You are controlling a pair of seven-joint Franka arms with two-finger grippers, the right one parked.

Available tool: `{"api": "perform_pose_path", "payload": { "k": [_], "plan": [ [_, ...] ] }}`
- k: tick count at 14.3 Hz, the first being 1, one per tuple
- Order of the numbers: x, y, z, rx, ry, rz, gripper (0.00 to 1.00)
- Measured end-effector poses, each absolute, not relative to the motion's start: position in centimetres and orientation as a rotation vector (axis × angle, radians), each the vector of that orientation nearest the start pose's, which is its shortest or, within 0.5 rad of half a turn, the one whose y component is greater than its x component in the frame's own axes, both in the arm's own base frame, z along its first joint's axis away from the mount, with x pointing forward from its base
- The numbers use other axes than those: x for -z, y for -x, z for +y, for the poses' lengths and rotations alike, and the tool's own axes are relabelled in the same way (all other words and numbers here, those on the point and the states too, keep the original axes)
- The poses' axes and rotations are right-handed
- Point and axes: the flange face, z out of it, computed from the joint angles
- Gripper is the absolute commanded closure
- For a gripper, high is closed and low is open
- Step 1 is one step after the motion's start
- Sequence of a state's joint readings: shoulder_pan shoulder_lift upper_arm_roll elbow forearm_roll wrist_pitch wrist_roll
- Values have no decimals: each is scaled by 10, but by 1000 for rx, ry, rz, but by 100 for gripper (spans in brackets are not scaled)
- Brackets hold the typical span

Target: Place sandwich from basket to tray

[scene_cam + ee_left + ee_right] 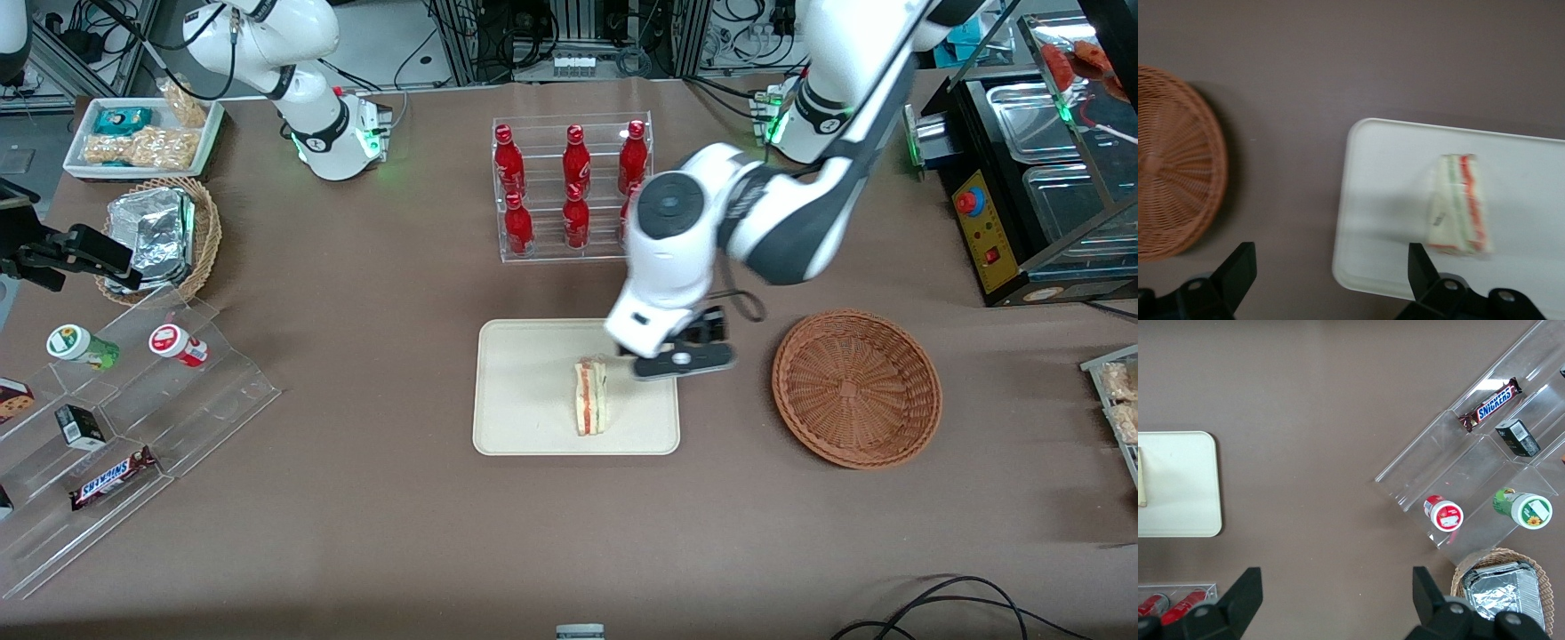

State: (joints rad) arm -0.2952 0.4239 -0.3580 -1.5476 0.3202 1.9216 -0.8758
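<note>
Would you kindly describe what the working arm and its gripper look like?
The working arm has glossy white shells with dark grey joint sections, a round dark cap at the wrist and a green light near its base. A thin black cable loops beside the gripper, whose black fingers are open above the tray.

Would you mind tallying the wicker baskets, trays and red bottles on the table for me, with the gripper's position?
Wicker baskets: 2
Trays: 2
Red bottles: 6
Total: 10
The gripper is open above the tray edge nearest the empty basket, beside the sandwich.
</note>
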Motion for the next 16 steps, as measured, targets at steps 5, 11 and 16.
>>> {"api": "perform_pose_path", "payload": {
  "k": [5, 11, 16],
  "plan": [
    [-415, -585, -276, 70, 2974, -401, 0],
    [-445, -575, -186, 49, 2941, -419, 0],
    [-479, -547, -145, -31, 2981, -201, 0]
  ]
}}
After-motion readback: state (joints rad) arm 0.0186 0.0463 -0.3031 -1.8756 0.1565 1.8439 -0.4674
